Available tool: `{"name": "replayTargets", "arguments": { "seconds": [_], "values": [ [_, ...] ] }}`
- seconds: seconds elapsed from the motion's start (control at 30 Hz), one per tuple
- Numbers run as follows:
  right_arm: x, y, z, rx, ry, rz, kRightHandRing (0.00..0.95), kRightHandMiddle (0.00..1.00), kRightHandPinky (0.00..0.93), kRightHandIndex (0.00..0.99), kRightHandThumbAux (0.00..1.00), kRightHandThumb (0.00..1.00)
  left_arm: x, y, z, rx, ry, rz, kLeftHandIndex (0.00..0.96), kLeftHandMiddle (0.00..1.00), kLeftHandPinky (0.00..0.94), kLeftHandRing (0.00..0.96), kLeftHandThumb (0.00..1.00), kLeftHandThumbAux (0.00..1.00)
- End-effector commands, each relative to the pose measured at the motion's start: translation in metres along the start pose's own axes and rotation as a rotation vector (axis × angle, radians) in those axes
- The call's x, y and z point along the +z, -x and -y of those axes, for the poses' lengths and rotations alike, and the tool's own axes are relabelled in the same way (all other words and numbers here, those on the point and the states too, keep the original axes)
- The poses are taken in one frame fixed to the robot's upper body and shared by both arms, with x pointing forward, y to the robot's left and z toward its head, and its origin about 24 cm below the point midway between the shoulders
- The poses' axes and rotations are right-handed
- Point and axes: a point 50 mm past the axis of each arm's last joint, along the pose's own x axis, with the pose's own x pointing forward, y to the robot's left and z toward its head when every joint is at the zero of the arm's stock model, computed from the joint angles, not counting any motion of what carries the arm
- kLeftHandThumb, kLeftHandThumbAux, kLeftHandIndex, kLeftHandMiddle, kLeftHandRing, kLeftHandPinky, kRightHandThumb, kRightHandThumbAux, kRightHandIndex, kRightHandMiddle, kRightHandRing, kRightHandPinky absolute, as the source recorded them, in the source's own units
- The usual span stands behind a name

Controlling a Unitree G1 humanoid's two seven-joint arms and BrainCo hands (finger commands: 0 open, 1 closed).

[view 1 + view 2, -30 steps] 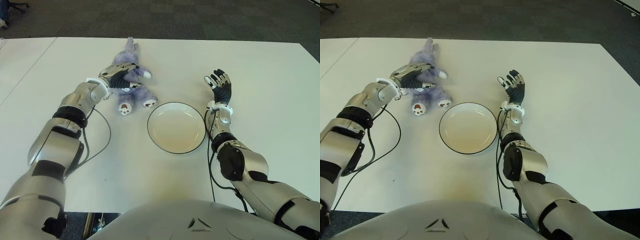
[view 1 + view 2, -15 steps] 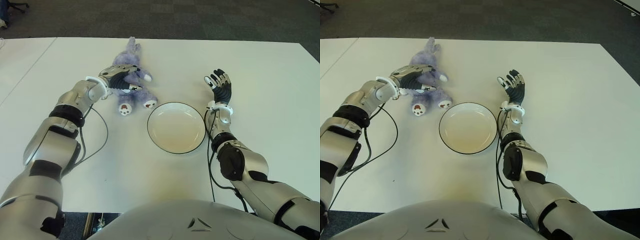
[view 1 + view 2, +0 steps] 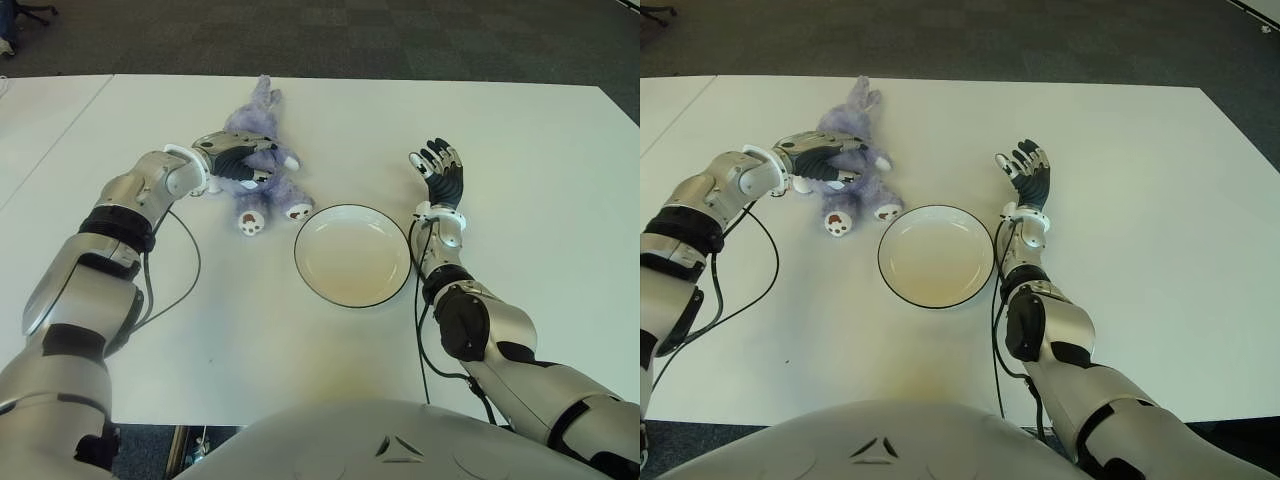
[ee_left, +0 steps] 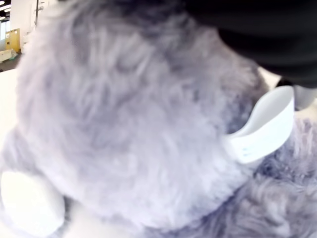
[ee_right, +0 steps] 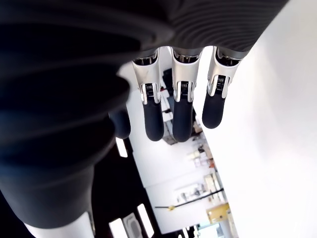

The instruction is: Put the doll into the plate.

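Observation:
A purple plush doll (image 3: 268, 186) with white paws lies on the white table (image 3: 520, 180), its head pointing away from me, to the left of and a little beyond the plate. My left hand (image 3: 236, 158) is on its torso with the fingers open; in the left wrist view the doll's fur (image 4: 124, 124) and a white label (image 4: 265, 126) fill the picture. The white plate (image 3: 352, 255) with a dark rim has nothing in it. To the right of the plate my right hand (image 3: 438, 165) stands thumb up, fingers (image 5: 182, 106) spread, holding nothing.
A black cable (image 3: 190, 270) hangs from my left forearm across the table. Dark carpet (image 3: 400, 40) lies beyond the table's far edge. A second white table top (image 3: 40, 120) adjoins at the left.
My left forearm has swung outward to the left while the hand stays on the doll; the doll has shifted slightly toward me. The right hand has not moved.

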Motion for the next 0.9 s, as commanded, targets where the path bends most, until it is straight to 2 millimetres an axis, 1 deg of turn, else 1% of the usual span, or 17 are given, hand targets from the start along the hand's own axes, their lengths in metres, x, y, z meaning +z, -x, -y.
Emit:
{"name": "replayTargets", "arguments": {
  "seconds": [0.03, 0.17, 0.27, 0.3, 0.37, 0.5, 0.57, 0.63, 0.73, 0.9],
  "values": [
    [-0.075, 0.053, 0.035, -0.139, -0.031, -0.447, 0.236, 0.247, 0.231, 0.232, 0.876, 0.036, -0.001, 0.006, 0.069, -0.354, -0.045, -0.058, 0.016, 0.0, 0.0, 0.0, 0.441, 0.28],
    [-0.075, 0.053, 0.036, -0.138, -0.031, -0.447, 0.243, 0.255, 0.225, 0.236, 0.878, 0.044, 0.0, 0.003, 0.069, -0.386, -0.056, -0.063, 0.0, 0.0, 0.0, 0.0, 0.478, 0.278],
    [-0.075, 0.054, 0.036, -0.136, -0.023, -0.447, 0.243, 0.256, 0.231, 0.235, 0.874, 0.045, 0.003, 0.001, 0.068, -0.432, -0.07, -0.055, 0.0, 0.0, 0.0, 0.0, 0.486, 0.273],
    [-0.075, 0.054, 0.036, -0.135, -0.019, -0.447, 0.24, 0.254, 0.231, 0.234, 0.869, 0.043, 0.004, 0.001, 0.067, -0.45, -0.077, -0.051, 0.0, 0.0, 0.0, 0.0, 0.495, 0.245],
    [-0.075, 0.054, 0.037, -0.134, -0.018, -0.443, 0.242, 0.256, 0.236, 0.235, 0.869, 0.039, 0.005, 0.001, 0.065, -0.478, -0.095, -0.044, 0.0, 0.0, 0.0, 0.0, 0.494, 0.226],
    [-0.075, 0.054, 0.037, -0.134, -0.024, -0.442, 0.244, 0.256, 0.237, 0.236, 0.869, 0.037, 0.007, 0.0, 0.064, -0.498, -0.121, -0.039, 0.0, 0.0, 0.0, 0.0, 0.492, 0.214],
    [-0.075, 0.054, 0.037, -0.135, -0.026, -0.443, 0.245, 0.255, 0.232, 0.236, 0.866, 0.037, 0.009, -0.001, 0.064, -0.506, -0.149, -0.035, 0.0, 0.0, 0.0, 0.0, 0.488, 0.19],
    [-0.075, 0.054, 0.037, -0.135, -0.024, -0.443, 0.246, 0.256, 0.234, 0.236, 0.863, 0.04, 0.012, -0.005, 0.067, -0.507, -0.184, -0.03, 0.0, 0.0, 0.0, 0.0, 0.487, 0.179],
    [-0.074, 0.053, 0.038, -0.137, -0.02, -0.442, 0.254, 0.263, 0.252, 0.239, 0.861, 0.045, 0.019, -0.01, 0.076, -0.478, -0.255, -0.023, 0.0, 0.0, 0.0, 0.0, 0.491, 0.17],
    [-0.073, 0.053, 0.039, -0.139, -0.013, -0.435, 0.261, 0.274, 0.256, 0.244, 0.861, 0.05, 0.028, -0.016, 0.082, -0.406, -0.365, -0.003, 0.0, 0.0, 0.0, 0.0, 0.492, 0.162]
  ]
}}
